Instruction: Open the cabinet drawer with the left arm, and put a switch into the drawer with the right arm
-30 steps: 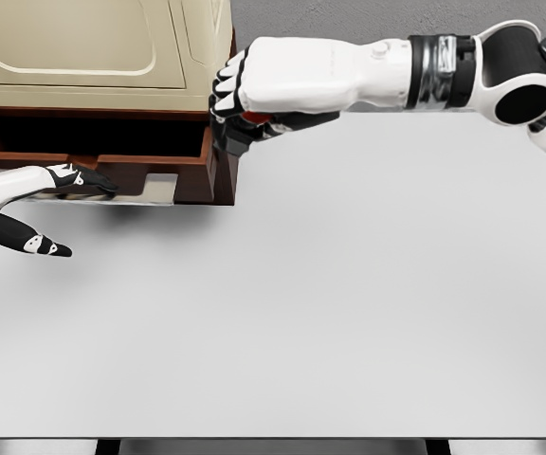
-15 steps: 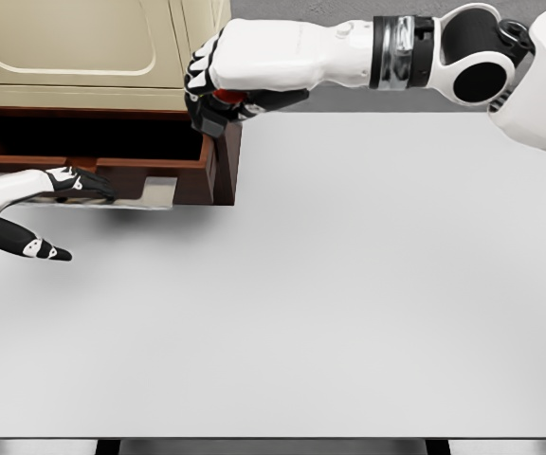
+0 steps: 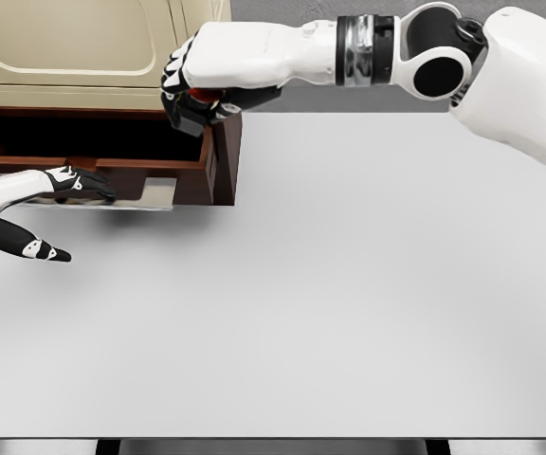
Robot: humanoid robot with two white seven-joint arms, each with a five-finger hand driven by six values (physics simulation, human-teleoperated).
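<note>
The brown drawer (image 3: 112, 171) of the cream cabinet (image 3: 93, 57) stands pulled out at the upper left. My right hand (image 3: 192, 100) hangs over the drawer's right end, fingers curled around a dark switch (image 3: 200, 98) with a red part; most of the switch is hidden by the fingers. My left hand (image 3: 60, 194) rests at the drawer's front by its pale handle (image 3: 145, 194), fingers stretched along it and the thumb hanging below, gripping nothing.
The white table (image 3: 349, 284) spreads across the view, with its front edge along the bottom. The cabinet sits on its far left corner.
My right hand has carried the switch leftward, from beside the drawer's right wall to above its open right end. The left hand has stayed put.
</note>
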